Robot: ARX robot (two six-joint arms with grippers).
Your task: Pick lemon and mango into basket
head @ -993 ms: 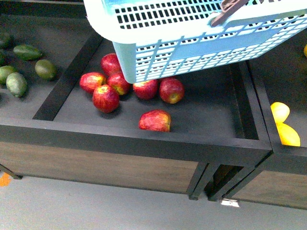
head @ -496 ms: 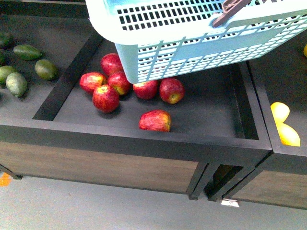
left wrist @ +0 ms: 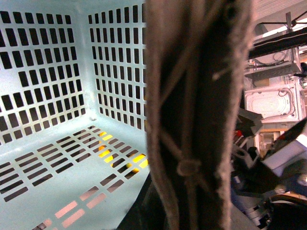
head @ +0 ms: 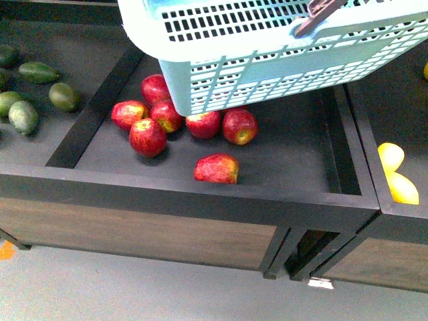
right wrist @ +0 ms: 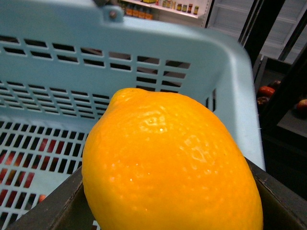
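Yellow lemon [right wrist: 172, 163] sat pinched in the right gripper [right wrist: 163, 203], just short of the aqua basket [right wrist: 144, 43] rim and not yet inside. Beyond, the basket had stayed in place over the red apples [head: 148, 137], so the drop looked close. The left gripper was holding the basket up.

I log the lemon [right wrist: 170, 163] as plump, bright yellow-orange and dimpled, with its nub end up. It is seated between the jaws of the right gripper [right wrist: 163, 206], close before the basket [head: 267, 67]. The basket is light aqua, slotted and tilted, and hangs above the bin's far edge.
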